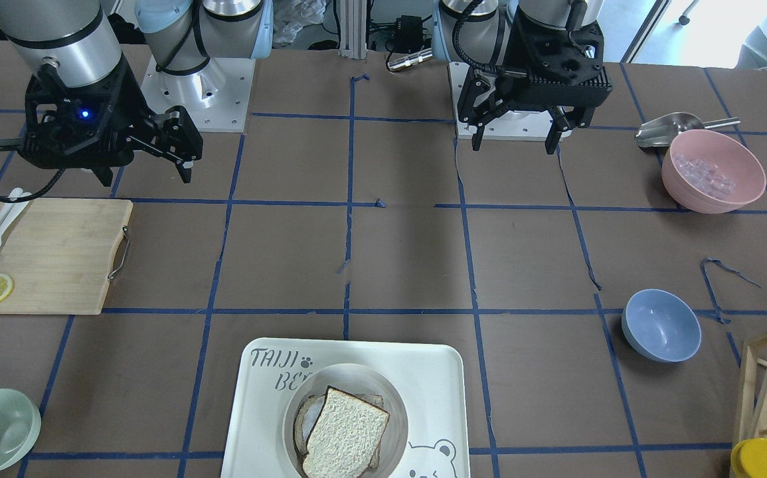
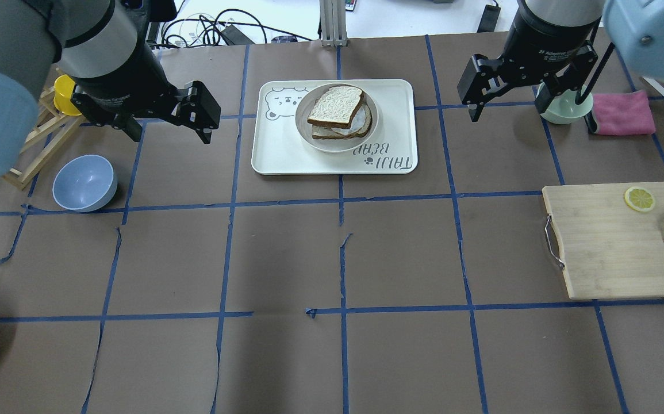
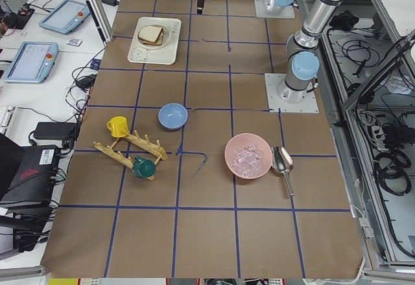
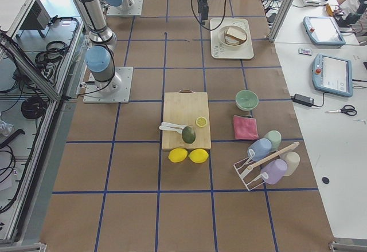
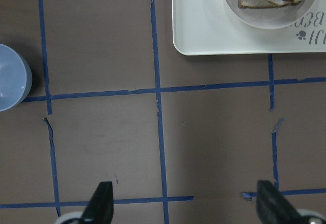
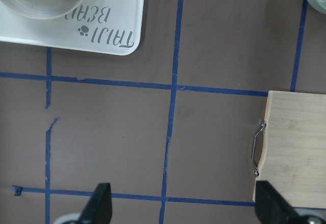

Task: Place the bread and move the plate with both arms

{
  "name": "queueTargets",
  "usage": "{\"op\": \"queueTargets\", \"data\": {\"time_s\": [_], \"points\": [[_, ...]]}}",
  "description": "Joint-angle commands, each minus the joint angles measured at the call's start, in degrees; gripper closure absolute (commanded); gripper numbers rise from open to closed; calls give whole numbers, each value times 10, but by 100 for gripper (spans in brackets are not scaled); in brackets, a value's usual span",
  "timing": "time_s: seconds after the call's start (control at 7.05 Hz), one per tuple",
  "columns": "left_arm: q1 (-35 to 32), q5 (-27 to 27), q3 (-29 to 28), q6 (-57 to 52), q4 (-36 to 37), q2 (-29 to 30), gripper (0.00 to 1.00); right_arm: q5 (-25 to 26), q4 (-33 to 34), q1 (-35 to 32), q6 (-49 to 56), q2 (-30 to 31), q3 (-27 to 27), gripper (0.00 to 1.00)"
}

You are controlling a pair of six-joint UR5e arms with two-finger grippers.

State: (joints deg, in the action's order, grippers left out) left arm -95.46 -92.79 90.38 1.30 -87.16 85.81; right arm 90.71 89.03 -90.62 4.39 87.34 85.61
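Observation:
The bread [image 2: 336,106] lies on top of another slice with white egg showing under it, on the round cream plate [image 2: 332,148]. The plate sits on the white TAIJI BEAR tray [image 2: 277,149] at the table's far middle. The bread [image 1: 345,435] and plate [image 1: 356,372] also show in the front view. My left gripper [image 2: 169,129] is open and empty, raised over bare table left of the tray. My right gripper [image 2: 530,109] is open and empty, raised right of the tray. Both wrist views show open fingertips [image 5: 102,198] [image 6: 99,201] over the table, with the tray's corner at the top.
A blue bowl [image 2: 84,183], a wooden rack [image 2: 38,138] and a yellow cup [image 2: 64,92] are on the left. A green bowl [image 2: 564,106], a pink cloth [image 2: 622,112] and a cutting board [image 2: 607,241] are on the right. A pink bowl [image 1: 713,170] stands near my left base.

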Motion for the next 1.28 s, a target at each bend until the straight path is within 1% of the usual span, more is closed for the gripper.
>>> {"op": "queueTargets", "data": {"time_s": [0.0,1.14], "points": [[1,-5,6,-4,0,-6,0,0,0,1,0,-1,0,0],[0,-6,11,-9,-9,-14,0,-3,1,1,5,0,0,0]]}}
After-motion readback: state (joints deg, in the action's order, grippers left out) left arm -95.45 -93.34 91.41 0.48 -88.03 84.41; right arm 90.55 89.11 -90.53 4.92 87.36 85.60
